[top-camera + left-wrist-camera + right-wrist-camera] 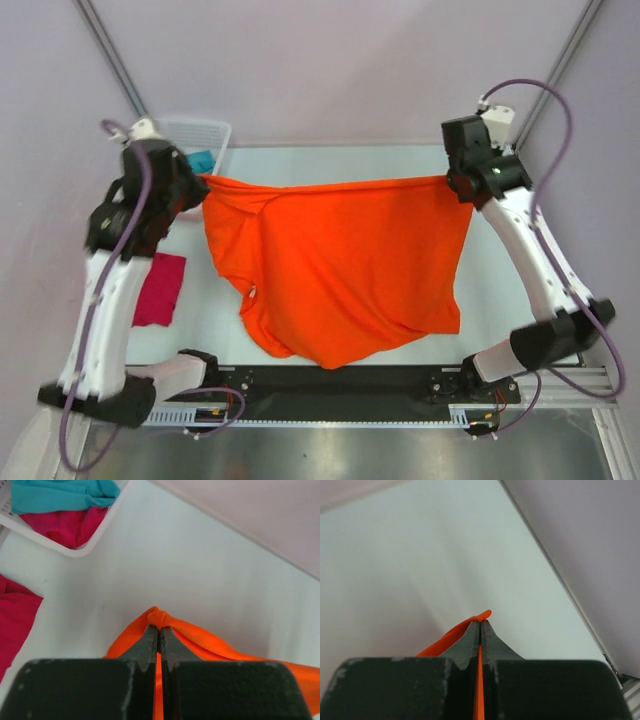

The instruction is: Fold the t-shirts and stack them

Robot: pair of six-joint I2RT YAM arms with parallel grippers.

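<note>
A bright orange t-shirt (340, 265) hangs stretched between my two grippers above the table, its top edge taut and its lower part sagging toward the near edge. At the shirt's left corner, my left gripper (205, 180) is shut on the orange cloth (159, 616). The right gripper (452, 180) is shut on the other corner (482, 616). Flat on the table at the left lies a crimson t-shirt (160, 288). A teal t-shirt (60, 495) and another crimson one (65, 527) sit in the basket.
The white lattice basket (205, 135) stands at the back left corner, right behind my left arm. Lavender walls close in the back and both sides. A black rail (330, 385) runs along the near edge between the arm bases.
</note>
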